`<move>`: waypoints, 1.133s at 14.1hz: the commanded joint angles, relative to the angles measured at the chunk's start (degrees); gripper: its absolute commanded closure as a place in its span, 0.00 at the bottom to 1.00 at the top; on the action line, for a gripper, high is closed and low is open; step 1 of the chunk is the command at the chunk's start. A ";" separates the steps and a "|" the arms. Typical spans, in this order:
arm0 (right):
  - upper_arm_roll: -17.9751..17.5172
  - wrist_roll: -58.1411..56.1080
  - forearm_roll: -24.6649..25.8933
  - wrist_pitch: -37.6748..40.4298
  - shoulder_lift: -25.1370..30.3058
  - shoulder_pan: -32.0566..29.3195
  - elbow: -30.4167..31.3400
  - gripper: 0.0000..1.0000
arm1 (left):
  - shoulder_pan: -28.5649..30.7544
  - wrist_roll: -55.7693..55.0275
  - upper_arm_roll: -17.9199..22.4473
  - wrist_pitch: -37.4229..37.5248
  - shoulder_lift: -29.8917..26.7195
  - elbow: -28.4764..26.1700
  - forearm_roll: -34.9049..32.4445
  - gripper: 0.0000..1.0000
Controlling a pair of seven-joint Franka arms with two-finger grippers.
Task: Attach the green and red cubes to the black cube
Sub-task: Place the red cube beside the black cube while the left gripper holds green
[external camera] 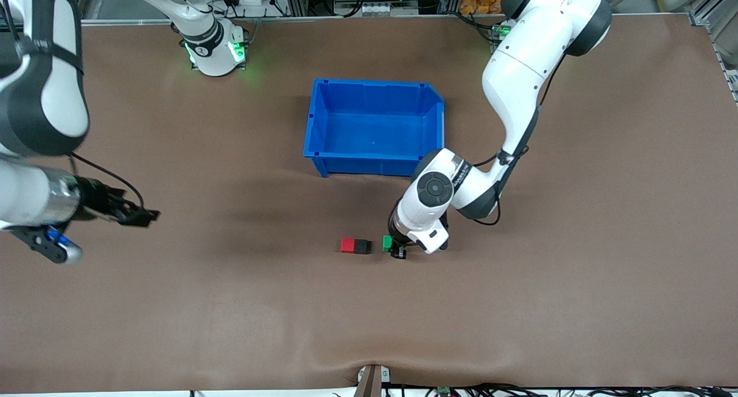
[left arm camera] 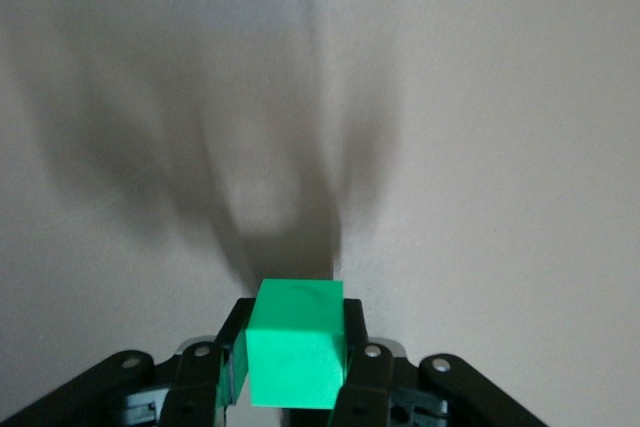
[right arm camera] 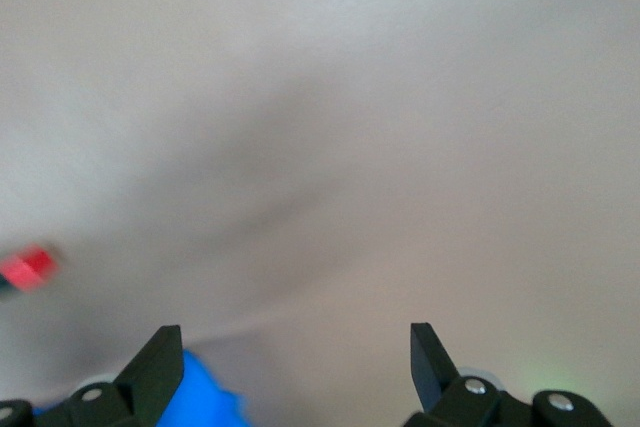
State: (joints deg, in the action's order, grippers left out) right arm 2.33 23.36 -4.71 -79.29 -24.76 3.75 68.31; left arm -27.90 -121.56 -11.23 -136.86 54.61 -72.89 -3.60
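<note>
1. left gripper pinches the green cube low over the table, just beside the black cube, a small gap between them.
2. red cube touches the black cube, nearer the front camera than the blue bin.
3. right gripper moves high over the right arm's end, fingers spread, holding nothing.

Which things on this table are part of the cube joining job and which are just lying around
Part of the job:
green cube, held shut in the left gripper
red cube, already touching the black cube
right gripper, open, moving high over its arm's end of the table

Just lying about:
blue bin
</note>
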 commanded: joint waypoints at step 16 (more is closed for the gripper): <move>-4.00 -19.23 4.45 -1.78 24.07 -5.60 13.03 0.00 | -4.35 -2.98 1.91 -4.73 5.85 6.44 0.70 1.00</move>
State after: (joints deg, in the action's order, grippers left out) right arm 0.78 4.90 -1.70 -84.76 1.36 0.55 89.09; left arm -30.50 -123.05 -10.76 -139.99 58.19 -68.89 -3.51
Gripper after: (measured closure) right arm 0.000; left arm 0.604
